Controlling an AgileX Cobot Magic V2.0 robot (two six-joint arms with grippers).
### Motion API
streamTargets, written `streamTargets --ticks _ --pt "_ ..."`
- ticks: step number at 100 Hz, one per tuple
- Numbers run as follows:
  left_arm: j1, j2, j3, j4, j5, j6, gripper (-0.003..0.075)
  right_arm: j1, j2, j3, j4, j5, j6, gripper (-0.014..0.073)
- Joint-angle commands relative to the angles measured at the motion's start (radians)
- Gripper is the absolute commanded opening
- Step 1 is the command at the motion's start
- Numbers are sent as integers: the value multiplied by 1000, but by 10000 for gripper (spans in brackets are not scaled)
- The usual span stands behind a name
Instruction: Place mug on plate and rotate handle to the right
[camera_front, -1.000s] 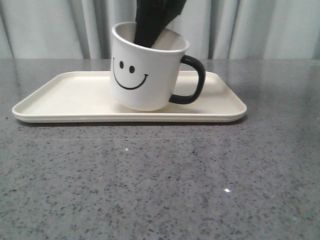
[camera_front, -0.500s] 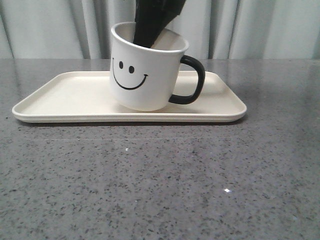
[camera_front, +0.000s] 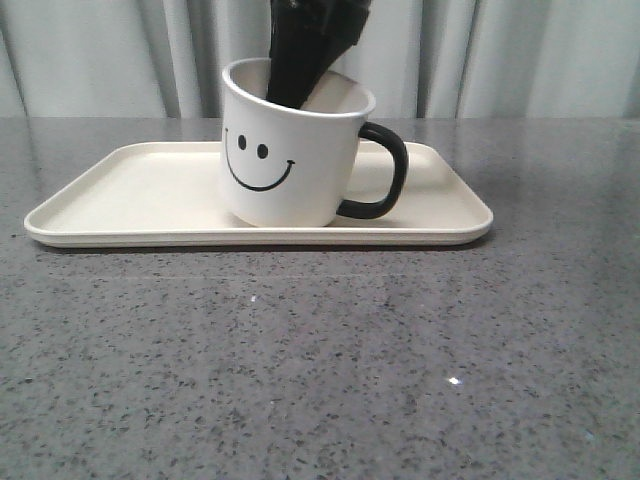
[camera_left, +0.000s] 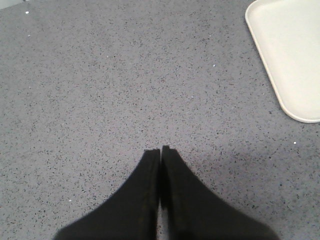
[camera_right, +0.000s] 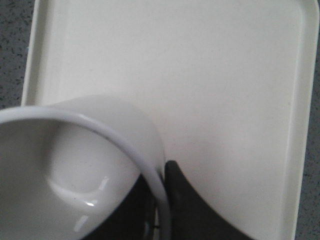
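Front camera: the mug (camera_front: 290, 155) stands on the plate (camera_front: 120, 190), near the plate's middle, smiley face toward me. It looks close to upright; I can't tell whether its base sits fully flat. The handle (camera_front: 385, 172) points to the right in this view.

The right gripper (camera_front: 300, 75) comes down from above with one dark finger inside the mug. On the right wrist camera I see the mug's rim (camera_right: 150, 180) pinched between the two dark fingers (camera_right: 187, 205), one inside the mug and one outside against the wall. So the right jaws are closed on the mug's wall. Beyond the rim that camera shows bare cream plate (camera_right: 200, 75) and a strip of grey table at the edges.

Left wrist camera: the left gripper (camera_left: 160, 150) hangs over the speckled grey table (camera_left: 100, 90), its fingertips pressed together with only a thin line between them, holding nothing. A corner of the plate (camera_left: 295, 55) shows at the side of that view, well apart from the fingers.

Behind the table, pale curtains (camera_front: 520, 60).
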Motion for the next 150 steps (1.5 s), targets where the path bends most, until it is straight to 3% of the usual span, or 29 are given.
streamTargets --ticks 1,42,67,117,136,150 --pt "4 0 -23 9 -52 -10 -20 0 -43 -20 20 89 -6 -111" --pt "4 0 -23 9 -53 -10 -20 0 -43 -20 27 88 -6 -105" --pt "4 0 -23 9 -53 -10 -20 0 -43 -20 49 88 -6 6" --pt "4 0 -23 9 -53 -10 -20 0 -43 -20 54 88 -6 11" --pt "4 0 -23 9 -53 -10 -20 0 -43 -20 54 88 -6 87" --pt "4 0 -23 9 -53 -10 -20 0 -43 -20 71 88 -6 92"
